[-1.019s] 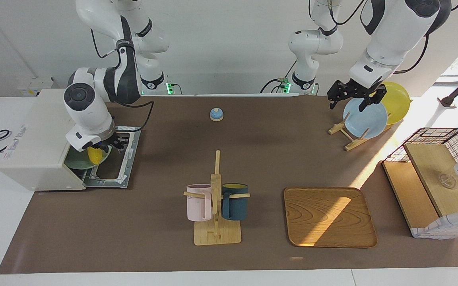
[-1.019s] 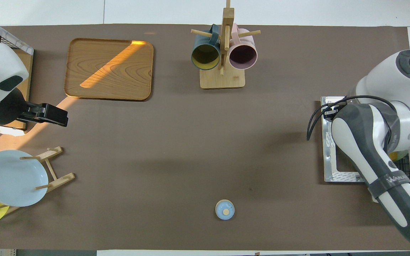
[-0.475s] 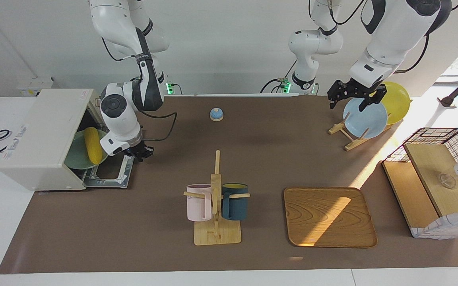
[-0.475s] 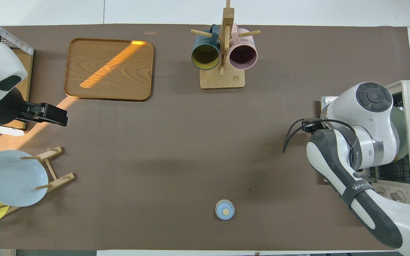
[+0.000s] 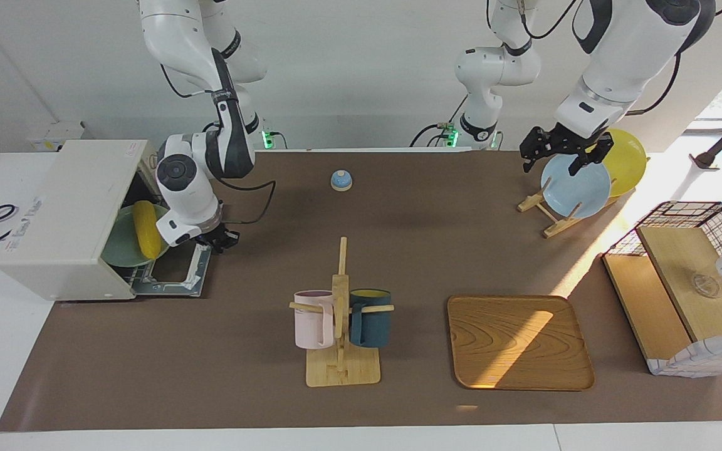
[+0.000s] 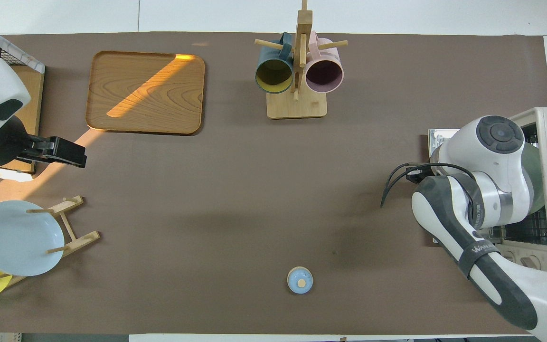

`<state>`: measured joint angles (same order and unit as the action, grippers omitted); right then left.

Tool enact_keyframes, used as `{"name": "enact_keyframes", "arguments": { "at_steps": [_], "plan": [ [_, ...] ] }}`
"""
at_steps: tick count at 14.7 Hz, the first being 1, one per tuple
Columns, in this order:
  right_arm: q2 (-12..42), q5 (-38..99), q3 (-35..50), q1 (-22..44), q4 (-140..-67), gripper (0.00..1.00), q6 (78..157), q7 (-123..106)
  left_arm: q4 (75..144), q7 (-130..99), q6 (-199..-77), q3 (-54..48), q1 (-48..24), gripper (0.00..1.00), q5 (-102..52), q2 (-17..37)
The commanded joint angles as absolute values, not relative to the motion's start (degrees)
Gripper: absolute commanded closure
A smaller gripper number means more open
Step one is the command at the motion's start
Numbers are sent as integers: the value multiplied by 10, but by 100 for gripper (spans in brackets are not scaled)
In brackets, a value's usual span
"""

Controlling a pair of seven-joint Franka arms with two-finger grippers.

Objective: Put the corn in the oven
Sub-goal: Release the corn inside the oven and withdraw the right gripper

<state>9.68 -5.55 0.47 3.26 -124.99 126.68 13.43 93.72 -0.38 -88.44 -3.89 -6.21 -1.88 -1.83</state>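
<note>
The corn (image 5: 146, 229) lies on a green plate (image 5: 124, 244) inside the open oven (image 5: 66, 219), just beside the right claw (image 5: 218, 238), which hangs at the outer edge of the lowered oven door (image 5: 176, 269); whether that claw is apart or together cannot be told. The placing step appears done, and the next move probably calls for shutting the door. The facing view shows the corn, hidden overhead by the right arm, while the left claw (image 5: 563, 153), fingers apart, waits near the blue plate (image 5: 577, 186).

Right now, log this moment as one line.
corn: on green plate in oven | oven door: open | right hand: empty, at door's outer edge | left hand: waits near plate rack
</note>
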Motion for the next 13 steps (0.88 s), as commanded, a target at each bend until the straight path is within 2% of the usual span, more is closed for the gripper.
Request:
{"name": "enact_keyframes", "arguments": {
  "at_steps": [1,5,10,13],
  "plan": [
    [93,-83,7,26,-1258,100,1267,140,957,2,-893,-41,-54,0,-25,-36],
    [93,-149,7,23,-1244,100,1240,134,957,2,-893,-41,-54,0,-25,-36],
    [92,-156,6,12,-1108,100,1086,55,957,2,-893,-41,-54,0,-25,-36],
    [66,-149,6,-32,-1084,100,1038,-36,957,2,-893,-41,-54,0,-25,-36]
  ]
}}
